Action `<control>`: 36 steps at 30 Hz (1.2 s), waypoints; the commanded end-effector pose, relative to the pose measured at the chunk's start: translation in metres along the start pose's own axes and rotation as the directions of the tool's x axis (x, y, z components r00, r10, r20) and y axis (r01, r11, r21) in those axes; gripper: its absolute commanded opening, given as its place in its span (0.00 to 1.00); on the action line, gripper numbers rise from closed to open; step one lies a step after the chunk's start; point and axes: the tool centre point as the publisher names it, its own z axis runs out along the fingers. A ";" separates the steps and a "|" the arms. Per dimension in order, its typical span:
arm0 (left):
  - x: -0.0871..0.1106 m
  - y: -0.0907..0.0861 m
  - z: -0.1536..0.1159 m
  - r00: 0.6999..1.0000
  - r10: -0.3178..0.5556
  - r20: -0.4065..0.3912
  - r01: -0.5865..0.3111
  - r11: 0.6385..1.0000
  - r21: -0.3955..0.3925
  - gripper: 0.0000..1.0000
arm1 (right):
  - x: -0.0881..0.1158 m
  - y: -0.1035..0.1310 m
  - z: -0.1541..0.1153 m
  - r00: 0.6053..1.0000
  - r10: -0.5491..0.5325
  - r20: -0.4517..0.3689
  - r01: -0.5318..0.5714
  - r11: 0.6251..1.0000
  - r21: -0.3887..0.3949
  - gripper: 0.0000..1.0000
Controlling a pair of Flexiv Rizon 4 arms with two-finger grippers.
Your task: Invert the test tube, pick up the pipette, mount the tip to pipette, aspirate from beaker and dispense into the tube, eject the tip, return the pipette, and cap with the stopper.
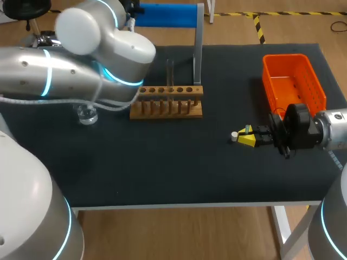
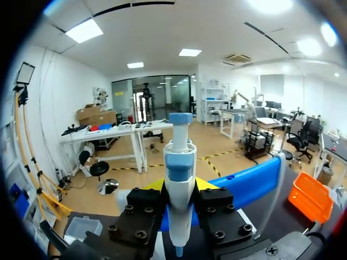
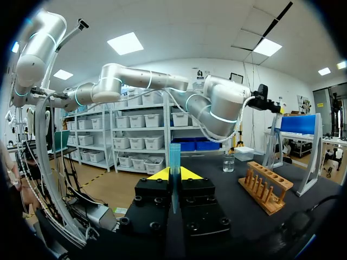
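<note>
Looks like the tip-mounting step is going on: left jaws are clamping the pipette (image 2: 179, 179), right jaws are pinching the tip (image 3: 174, 157), middle right over the table (image 1: 179, 162). Next I'm guessing it's lining the pipette's nose up with the tip's open end.

Pipette (image 2: 179, 157) upright, L claw (image 2: 180, 187) — tip (image 3: 174, 156), R claw (image 3: 174, 174)

Free table (image 1: 162, 168) in front of the rack (image 1: 166, 102)
Left of it my left arm (image 1: 81, 65) looms over the beaker (image 1: 87, 115); right, the orange basket (image 1: 314, 81).
</note>
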 end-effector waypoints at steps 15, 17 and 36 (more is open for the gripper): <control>-0.004 -0.021 -0.027 0.874 0.004 -0.486 -0.045 0.996 -0.072 0.00 | 0.000 0.000 0.000 1.000 0.000 0.001 0.000 1.000 0.001 0.00; -0.004 -0.021 -0.027 0.874 0.004 -0.486 -0.045 0.996 -0.072 0.00 | 0.000 0.000 0.000 1.000 0.000 0.001 0.000 1.000 0.001 0.00; 0.024 -0.020 -0.142 0.700 0.136 -0.701 -0.094 0.991 0.098 0.00 | 0.000 0.000 0.000 1.000 0.000 0.001 0.000 1.000 0.001 0.00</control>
